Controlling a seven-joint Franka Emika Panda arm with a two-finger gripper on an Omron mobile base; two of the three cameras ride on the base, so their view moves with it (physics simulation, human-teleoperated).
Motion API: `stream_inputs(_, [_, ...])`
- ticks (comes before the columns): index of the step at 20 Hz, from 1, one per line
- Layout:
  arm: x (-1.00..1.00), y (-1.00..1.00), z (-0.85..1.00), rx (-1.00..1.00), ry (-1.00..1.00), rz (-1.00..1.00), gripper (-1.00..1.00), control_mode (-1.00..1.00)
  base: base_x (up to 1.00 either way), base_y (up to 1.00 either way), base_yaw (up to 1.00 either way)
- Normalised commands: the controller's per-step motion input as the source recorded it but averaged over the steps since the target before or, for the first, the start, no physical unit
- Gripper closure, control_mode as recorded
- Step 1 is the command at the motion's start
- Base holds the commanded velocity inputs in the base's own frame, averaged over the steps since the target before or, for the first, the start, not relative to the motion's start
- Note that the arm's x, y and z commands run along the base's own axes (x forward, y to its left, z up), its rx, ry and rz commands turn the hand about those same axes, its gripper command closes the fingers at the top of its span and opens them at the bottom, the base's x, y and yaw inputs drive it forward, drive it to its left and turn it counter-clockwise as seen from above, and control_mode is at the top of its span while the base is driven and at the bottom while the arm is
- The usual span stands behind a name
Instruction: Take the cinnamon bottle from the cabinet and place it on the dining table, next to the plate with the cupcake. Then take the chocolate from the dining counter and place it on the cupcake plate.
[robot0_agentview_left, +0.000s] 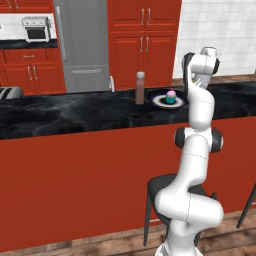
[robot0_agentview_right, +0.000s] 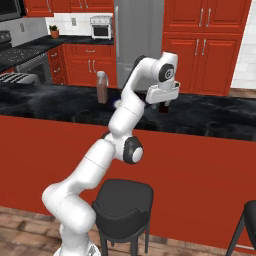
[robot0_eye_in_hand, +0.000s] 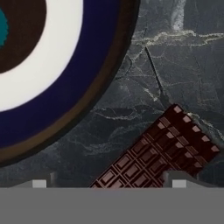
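Hovering over the chocolate (robot0_eye_in_hand: 159, 151) with the pincer (robot0_eye_in_hand: 109, 183) spread apart.
The bar lies flat on the marble surface (robot0_eye_in_hand: 183, 61) just beside the plate (robot0_eye_in_hand: 65, 83); fingers straddle it for a top grasp; cinnamon bottle (robot0_agentview_left: 140, 88) already stands beside the plate.

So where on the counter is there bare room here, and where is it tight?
The long marble stretch of the counter left of the bottle is bare up to the toaster at the far end. It is tight around the plate: bottle on one side, and in the hand view the chocolate lies close to its rim, under the gripper.
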Motion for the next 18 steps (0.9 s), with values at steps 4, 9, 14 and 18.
stream_inputs(4, [0.16, -0.10, 0.00, 0.00, 0.00, -0.04, -1.00, -1.00, 0.00, 0.00, 0.00])
stream_inputs(9, [0.21, -0.15, 0.00, -0.01, 0.00, -0.06, -1.00, -1.00, 0.00, 0.00, 0.00])
stream_inputs(14, [0.19, -0.21, 0.00, -0.03, 0.00, -0.13, -1.00, -1.00, 0.00, 0.00, 0.00])
stream_inputs(18, [0.05, -0.05, -0.12, -0.01, 0.00, -0.21, -1.00, -1.00, 0.00, 0.00, 0.00])
